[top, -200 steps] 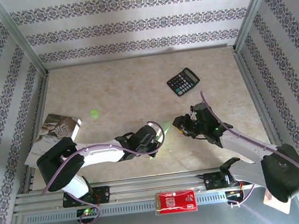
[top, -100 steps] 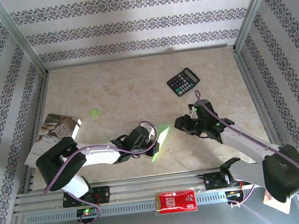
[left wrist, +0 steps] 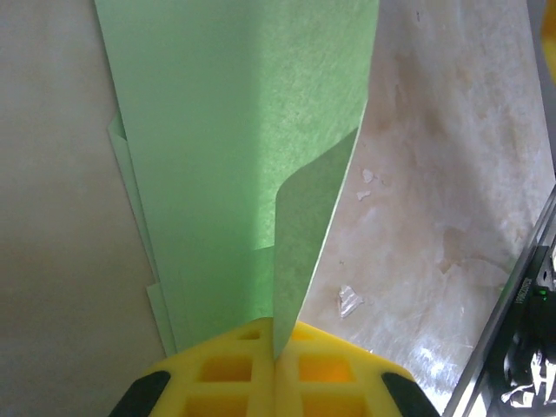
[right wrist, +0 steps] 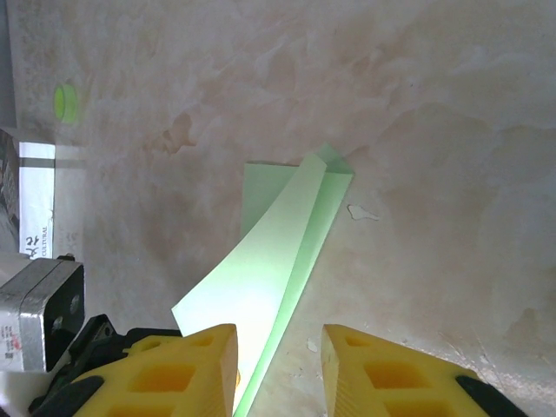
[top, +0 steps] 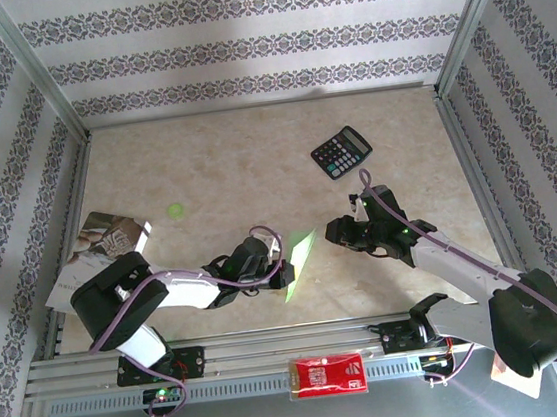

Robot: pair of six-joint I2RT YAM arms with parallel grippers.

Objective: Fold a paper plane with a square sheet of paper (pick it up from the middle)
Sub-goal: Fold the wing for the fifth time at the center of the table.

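Here, left claw [left wrist: 276,352] clamped on paper plane [left wrist: 226,156], its far end cut off, right claw [right wrist: 280,352] apart, empty.

Top external: high, behind arm bases [top: 145,365], looks down-forward, whole table [top: 223,164]. Left wrist: very close over green paper [left wrist: 226,156], facing down along it. Right wrist: farther back, looks down at same paper, tabletop. All three share paper.

Bright, even light falls from above, leaving soft shadows. The folded green paper [right wrist: 278,252] burns out near white just ahead of the right hand [right wrist: 278,339]; the left hand [left wrist: 276,360] is blurred close up, with glare on the surface [left wrist: 426,356] beside it.
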